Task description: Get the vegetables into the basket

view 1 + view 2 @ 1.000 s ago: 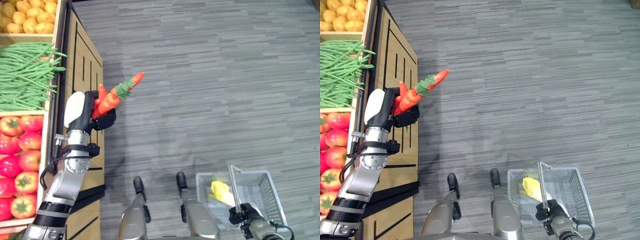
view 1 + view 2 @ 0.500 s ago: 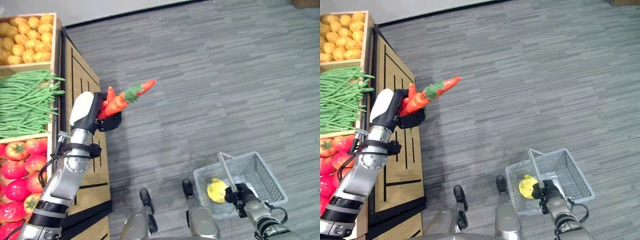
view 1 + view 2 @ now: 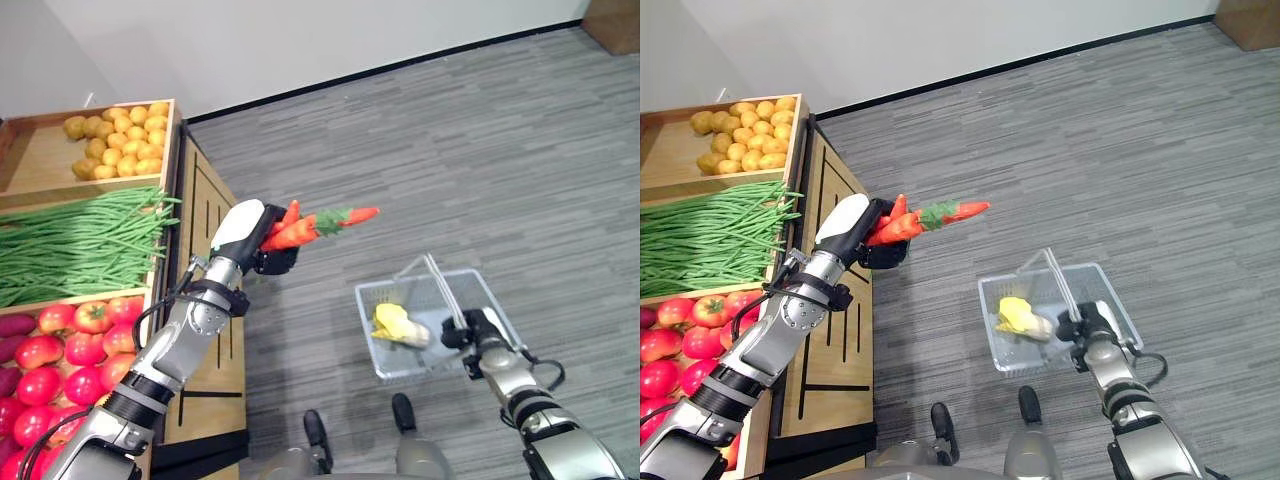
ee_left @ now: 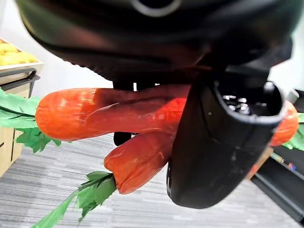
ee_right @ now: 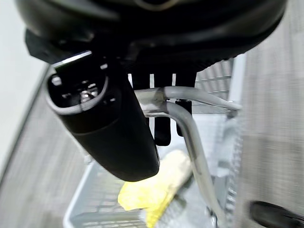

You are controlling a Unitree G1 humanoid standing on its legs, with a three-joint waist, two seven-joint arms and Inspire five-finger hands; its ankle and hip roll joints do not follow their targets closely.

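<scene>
Orange carrots point(image 3: 300, 228) with green tops, bunched and held aloft; wire basket point(image 3: 480, 290) hangs, holding a yellow vegetable point(image 3: 392, 322).

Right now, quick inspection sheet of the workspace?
Surface: grey floor; wooden produce stand on the robot's left.
Job's things: carrots held in the air, between the stand and the basket; wire basket carried off the floor, with a yellow vegetable inside.
Clutter: nothing seen.
Grippers: left robot hand shut on the carrots; right robot hand shut on the basket handle.
Cables: nothing seen apart from the robot's own.
Surroundings: crates of potatoes, green beans and tomatoes; white wall behind.
</scene>
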